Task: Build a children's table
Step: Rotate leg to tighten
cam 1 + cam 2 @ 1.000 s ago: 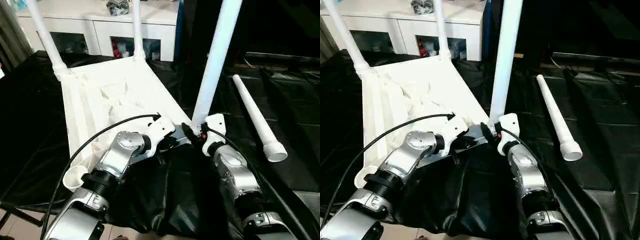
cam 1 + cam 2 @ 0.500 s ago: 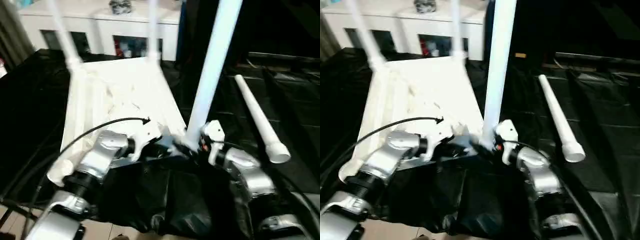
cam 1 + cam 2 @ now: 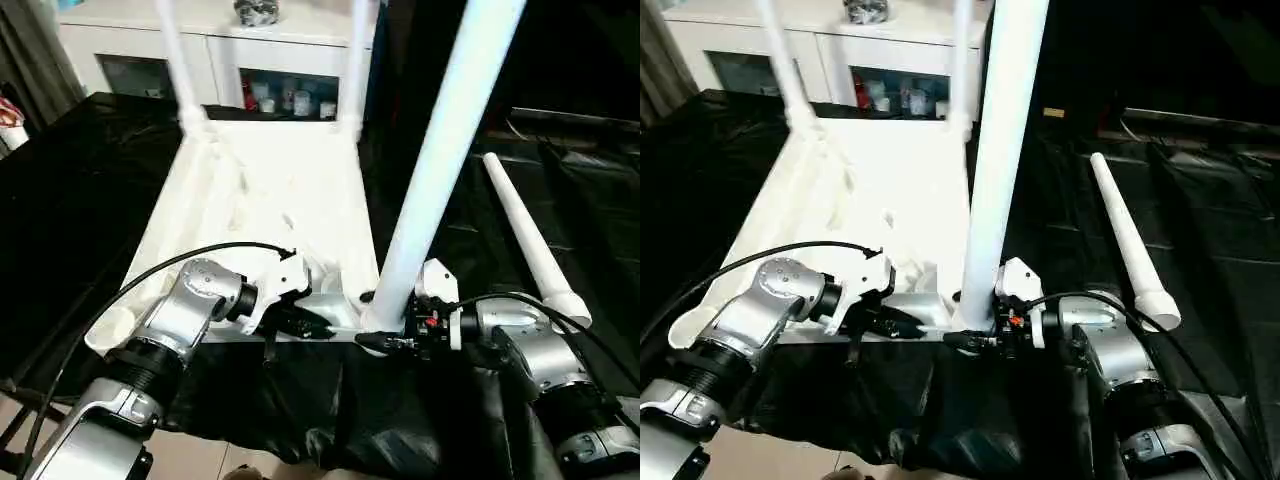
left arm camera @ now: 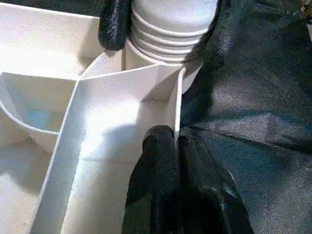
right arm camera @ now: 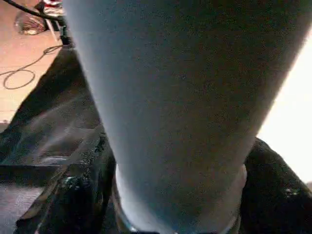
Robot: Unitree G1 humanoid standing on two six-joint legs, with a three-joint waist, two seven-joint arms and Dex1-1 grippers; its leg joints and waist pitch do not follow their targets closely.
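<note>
The children's table top (image 3: 280,190) lies upside down on the black-covered work table. Two white legs (image 3: 180,60) (image 3: 355,70) stand in its far corners. A third leg (image 3: 440,150) stands upright in the near right corner socket. My right gripper (image 3: 385,335) is shut on that leg's ribbed base, with one black finger (image 4: 114,24) on each side. Just left of that corner, my left gripper (image 4: 176,141) is shut on the top's thin near rim (image 4: 178,102). A fourth leg (image 3: 525,235) lies loose on the black cover to the right.
The near left corner socket (image 3: 110,330) holds no leg. A white cabinet (image 3: 250,50) stands behind the work table. Black cover (image 3: 70,200) spreads to the left and right of the top and hangs over the near edge.
The camera has shifted. My right forearm has swung out to the right and sits lower, its gripper still at the upright leg's base. The left gripper stays on the rim.
</note>
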